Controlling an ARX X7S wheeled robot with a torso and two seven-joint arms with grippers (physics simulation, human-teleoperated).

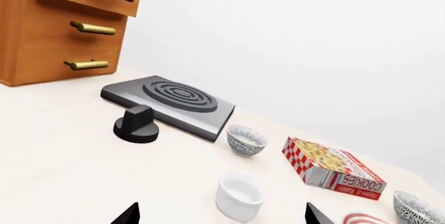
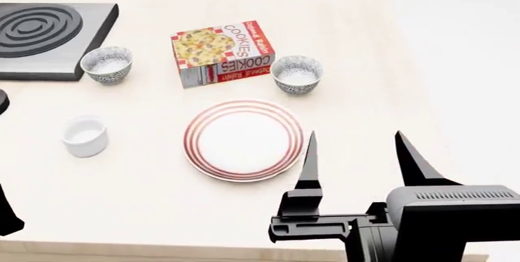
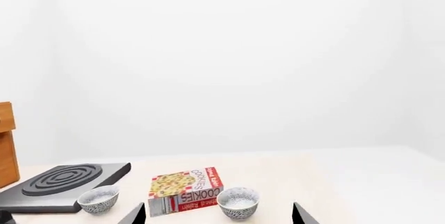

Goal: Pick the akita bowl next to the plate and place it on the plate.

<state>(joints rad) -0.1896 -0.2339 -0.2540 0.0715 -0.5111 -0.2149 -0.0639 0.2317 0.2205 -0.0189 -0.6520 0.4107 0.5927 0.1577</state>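
Note:
The akita bowl (image 2: 298,73), patterned grey outside and white inside, stands upright just behind the right rim of the red-ringed white plate (image 2: 243,140). The right wrist view shows the same bowl (image 3: 238,202) ahead of the fingers; the left wrist view shows it (image 1: 417,208) at the edge beside a sliver of the plate (image 1: 365,219). My right gripper (image 2: 356,146) hovers open and holds nothing, right of the plate and nearer to me than the bowl. My left gripper (image 1: 222,220) is open too, near the white cup (image 1: 239,197).
A second identical bowl (image 2: 106,64) sits by the black stove plate (image 2: 41,33). A cookies box (image 2: 221,52) lies between the two bowls. The white cup (image 2: 85,135) stands left of the plate. A black knob (image 1: 137,125) and a wooden drawer cabinet (image 1: 56,26) are further left.

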